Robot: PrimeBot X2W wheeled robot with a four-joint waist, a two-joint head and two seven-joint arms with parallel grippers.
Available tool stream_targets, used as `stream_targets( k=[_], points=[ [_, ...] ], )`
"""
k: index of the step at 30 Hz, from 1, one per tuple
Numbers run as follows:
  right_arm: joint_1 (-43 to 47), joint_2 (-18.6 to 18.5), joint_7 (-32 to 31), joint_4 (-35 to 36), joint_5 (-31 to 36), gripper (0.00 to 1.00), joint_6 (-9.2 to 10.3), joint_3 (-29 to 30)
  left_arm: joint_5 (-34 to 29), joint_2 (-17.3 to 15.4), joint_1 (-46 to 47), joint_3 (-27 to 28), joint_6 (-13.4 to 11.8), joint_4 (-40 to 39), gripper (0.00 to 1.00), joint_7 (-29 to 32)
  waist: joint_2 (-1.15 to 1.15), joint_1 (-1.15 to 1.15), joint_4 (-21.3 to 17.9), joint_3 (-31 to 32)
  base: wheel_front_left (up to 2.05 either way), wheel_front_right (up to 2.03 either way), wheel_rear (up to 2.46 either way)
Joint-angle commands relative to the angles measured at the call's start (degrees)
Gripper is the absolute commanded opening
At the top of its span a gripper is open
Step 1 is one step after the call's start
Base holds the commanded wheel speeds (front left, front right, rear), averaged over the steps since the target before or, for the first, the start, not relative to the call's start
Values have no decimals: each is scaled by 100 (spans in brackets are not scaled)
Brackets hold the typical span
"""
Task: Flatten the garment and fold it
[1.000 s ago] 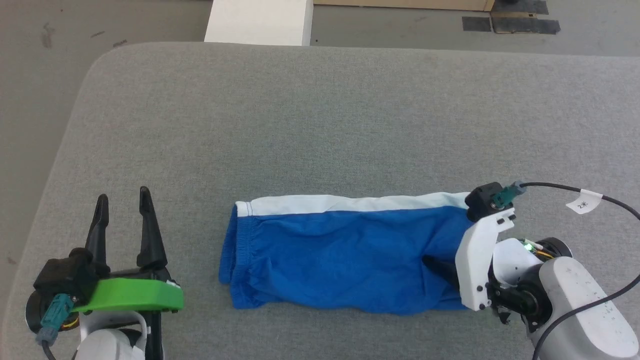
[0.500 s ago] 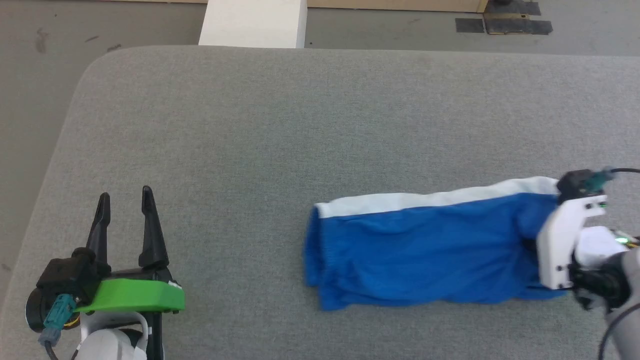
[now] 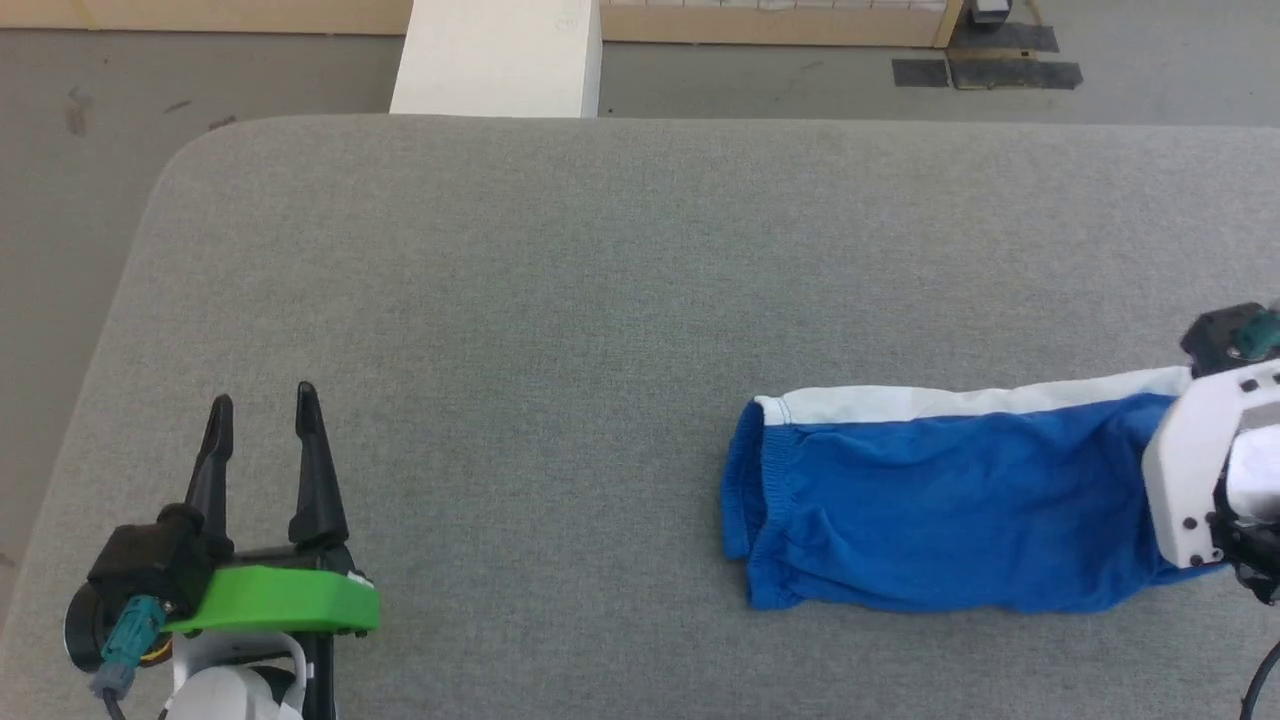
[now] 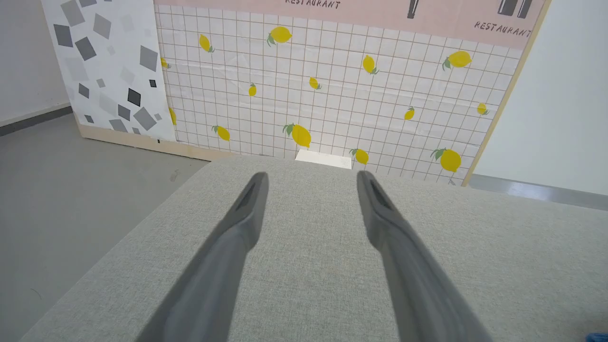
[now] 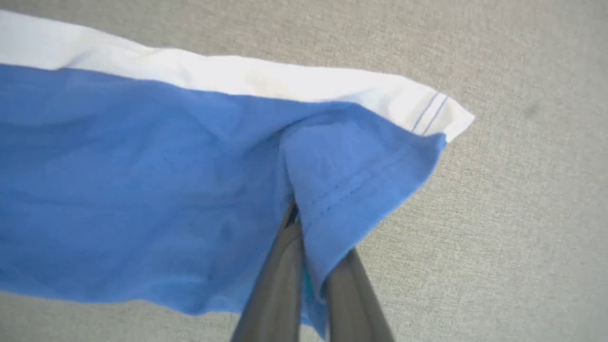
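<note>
The garment (image 3: 950,500) is a pair of bright blue shorts with a white side stripe. It lies folded lengthwise on the right part of the grey table (image 3: 500,300), with its gathered waistband pointing left. My right gripper (image 3: 1185,490) is at the garment's right end. In the right wrist view, that gripper (image 5: 304,223) is shut on the blue hem of the garment (image 5: 142,190), and cloth drapes over one finger. My left gripper (image 3: 263,400) stands open over bare table at the lower left, far from the garment. Nothing is between its fingers (image 4: 247,213).
The padded table has a rounded far-left corner, with grey floor beyond its left and far edges. A white block (image 3: 495,55) stands just past the far edge. A lemon-patterned wall panel (image 4: 332,85) rises behind it.
My right gripper has shut on the hem and dragged the garment to the right across the table. The head camera has shifted slightly. The left gripper has stayed in place, open.
</note>
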State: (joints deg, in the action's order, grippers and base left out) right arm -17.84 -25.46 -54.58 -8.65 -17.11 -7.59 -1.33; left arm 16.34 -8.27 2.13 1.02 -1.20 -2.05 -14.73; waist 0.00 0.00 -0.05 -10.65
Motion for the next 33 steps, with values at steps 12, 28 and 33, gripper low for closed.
stream_targets(
  k=[12,28,33],
  points=[
    [230,-77,-550,2017,-437,0,10,-1107,-32,52,-55,-90,31,17,100,-27,0,0,-44,100,0,0,0],
    [-128,1063,300,688,-432,0,10,-1993,-24,129,-48,-168,71,49,100,-27,0,0,245,-32,0,0,0],
    [-184,1377,609,258,-335,0,10,-2069,-30,150,-77,-171,70,56,100,-27,0,0,263,-42,0,0,0]
  ],
)
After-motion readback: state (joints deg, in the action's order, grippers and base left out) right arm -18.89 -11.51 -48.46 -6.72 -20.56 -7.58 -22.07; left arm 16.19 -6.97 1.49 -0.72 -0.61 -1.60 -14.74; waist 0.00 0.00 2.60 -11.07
